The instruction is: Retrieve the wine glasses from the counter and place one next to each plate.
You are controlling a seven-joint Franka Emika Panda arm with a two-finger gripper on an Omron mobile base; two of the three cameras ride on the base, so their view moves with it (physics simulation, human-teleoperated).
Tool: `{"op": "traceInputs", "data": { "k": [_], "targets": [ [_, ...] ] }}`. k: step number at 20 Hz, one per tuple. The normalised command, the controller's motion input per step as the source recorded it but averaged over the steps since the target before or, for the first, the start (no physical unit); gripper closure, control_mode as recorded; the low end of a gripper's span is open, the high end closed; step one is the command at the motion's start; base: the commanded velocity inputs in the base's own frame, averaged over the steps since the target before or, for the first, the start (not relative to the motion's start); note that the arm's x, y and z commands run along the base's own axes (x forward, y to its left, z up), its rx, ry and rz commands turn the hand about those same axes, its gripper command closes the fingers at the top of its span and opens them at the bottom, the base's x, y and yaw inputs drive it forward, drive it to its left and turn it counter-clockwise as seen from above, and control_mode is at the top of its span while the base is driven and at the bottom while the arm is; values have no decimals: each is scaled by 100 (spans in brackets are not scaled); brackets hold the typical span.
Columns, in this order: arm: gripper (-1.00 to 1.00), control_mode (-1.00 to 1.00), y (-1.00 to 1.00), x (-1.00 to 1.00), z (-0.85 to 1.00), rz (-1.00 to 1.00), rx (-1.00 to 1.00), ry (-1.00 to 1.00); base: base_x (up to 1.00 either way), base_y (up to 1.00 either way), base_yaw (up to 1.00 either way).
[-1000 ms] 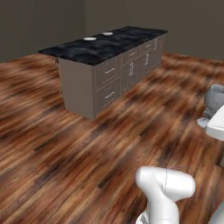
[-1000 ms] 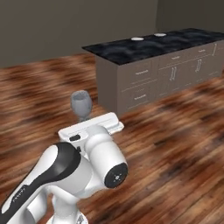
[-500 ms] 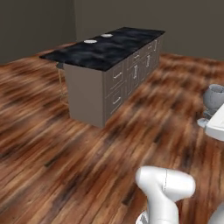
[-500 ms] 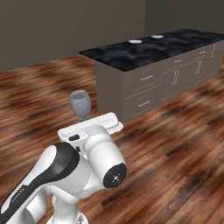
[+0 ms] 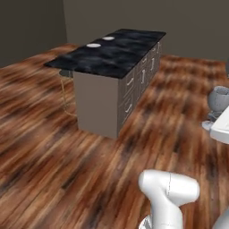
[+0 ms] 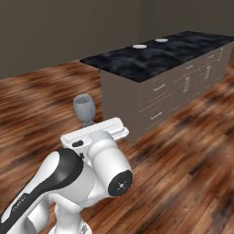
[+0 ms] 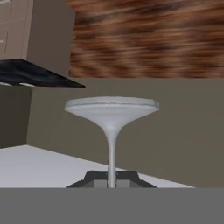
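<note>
Base nearer the black marble island [image 5: 112,56]; view shifted. Gripper [image 7: 111,179] closed on grey stemmed wine glass [image 6: 84,109], upright for carrying; white plates [image 5: 93,45] ahead.

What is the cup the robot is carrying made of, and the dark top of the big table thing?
The wine glass looks like greyish glass: smooth bowl, thin stem, though the render makes it look opaque. The gripper is shut on its stem. The island top looks like polished black marble, judging by its pale cloudy veins. The two plates on it look like white ceramic, probably.
</note>
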Motion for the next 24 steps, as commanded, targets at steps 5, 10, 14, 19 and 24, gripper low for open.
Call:
{"op": "traceInputs", "data": {
  "k": [5, 10, 14, 19, 24],
  "targets": [
    [100, 100, 0, 0, 0, 0, 0, 0, 48, 100, -22],
    [100, 100, 0, 0, 0, 0, 0, 0, 44, 100, -23],
    [100, 100, 0, 0, 0, 0, 0, 0, 56, 100, -24],
    [100, 100, 0, 0, 0, 0, 0, 0, 58, 100, -25],
    [100, 100, 0, 0, 0, 0, 0, 0, 69, 100, -24]
  ]
}}
